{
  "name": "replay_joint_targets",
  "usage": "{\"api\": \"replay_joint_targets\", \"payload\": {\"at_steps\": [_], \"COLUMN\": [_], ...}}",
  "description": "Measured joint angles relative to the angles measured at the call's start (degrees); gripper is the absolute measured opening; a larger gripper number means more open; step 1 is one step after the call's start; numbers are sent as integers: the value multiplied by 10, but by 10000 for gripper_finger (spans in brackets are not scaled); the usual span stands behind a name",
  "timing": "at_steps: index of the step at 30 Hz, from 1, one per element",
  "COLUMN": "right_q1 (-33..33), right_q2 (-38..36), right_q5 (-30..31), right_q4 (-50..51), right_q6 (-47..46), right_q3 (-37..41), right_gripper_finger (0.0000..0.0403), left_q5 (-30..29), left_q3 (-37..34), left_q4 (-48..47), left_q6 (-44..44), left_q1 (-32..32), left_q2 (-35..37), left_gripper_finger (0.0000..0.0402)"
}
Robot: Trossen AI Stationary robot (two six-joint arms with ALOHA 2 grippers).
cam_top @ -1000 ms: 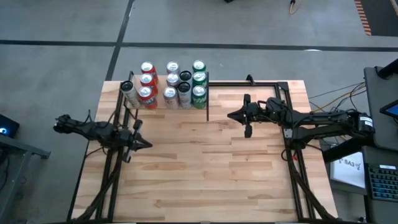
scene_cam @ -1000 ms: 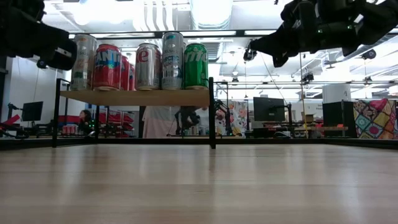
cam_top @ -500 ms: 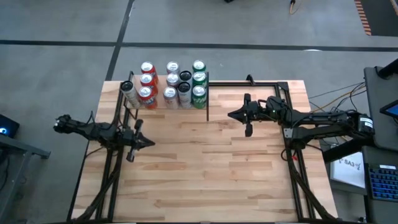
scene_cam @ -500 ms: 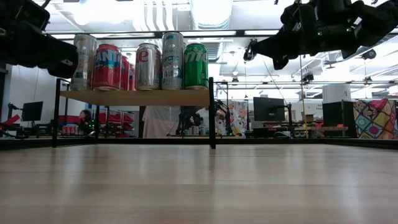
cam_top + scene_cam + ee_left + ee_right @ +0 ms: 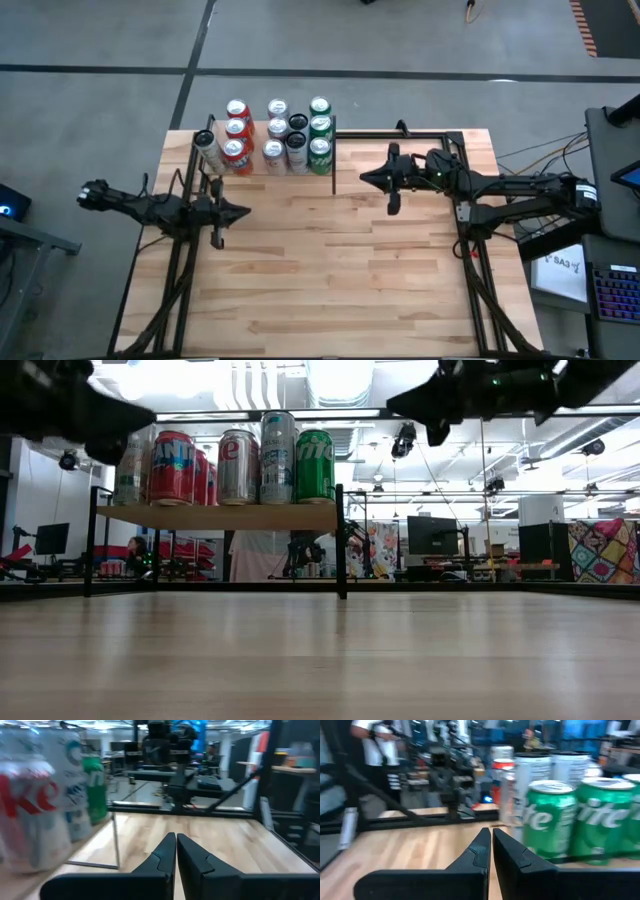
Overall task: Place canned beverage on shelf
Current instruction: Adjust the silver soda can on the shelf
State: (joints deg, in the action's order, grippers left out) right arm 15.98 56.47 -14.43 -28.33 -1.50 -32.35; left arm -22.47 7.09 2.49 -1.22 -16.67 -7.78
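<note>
All the cans [image 5: 275,135] sit on the shelf [image 5: 220,516], both hands [image 5: 240,211] [image 5: 366,178] near it pressed together and empty, so I think only pulling away is left

Left gripper [image 5: 243,211]: fingers closed, empty, raised near table's left edge | Right gripper [image 5: 365,178]: fingers closed, empty, raised toward far edge.

high: straight down, whole table | low: tabletop level | wrists: forward, close | shared: shelf [image 5: 268,150] cans [image 5: 240,466]
</note>
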Motion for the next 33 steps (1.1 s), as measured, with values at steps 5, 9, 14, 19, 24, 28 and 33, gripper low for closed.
{"api": "replay_joint_targets", "payload": {"at_steps": [5, 9, 14, 19, 24, 28, 33], "right_q1": [-23, -39, -48, -50, -50, -50, -50], "right_q2": [0, 0, 0, 0, 0, 0, 0], "right_q5": [86, 147, 165, 166, 166, 166, 166], "right_q4": [92, 150, 177, 182, 182, 187, 189], "right_q6": [27, 41, 46, 43, 46, 52, 56], "right_q3": [-61, -111, -134, -134, -134, -134, -133], "right_gripper_finger": [9, 9, 9, 9, 9, 9, 9], "left_q5": [-44, -79, -165, -254, -341, -388, -445], "left_q3": [68, 114, 153, 180, 201, 218, 245], "left_q4": [-18, -57, -51, -22, 7, 23, 31], "left_q6": [13, 27, 34, 37, 38, 37, 28], "left_q1": [0, 1, 1, 0, 0, 0, 2], "left_q2": [-72, -145, -246, -329, -401, -453, -509], "left_gripper_finger": [0, 0, 0, 0, 0, 0, 0]}}
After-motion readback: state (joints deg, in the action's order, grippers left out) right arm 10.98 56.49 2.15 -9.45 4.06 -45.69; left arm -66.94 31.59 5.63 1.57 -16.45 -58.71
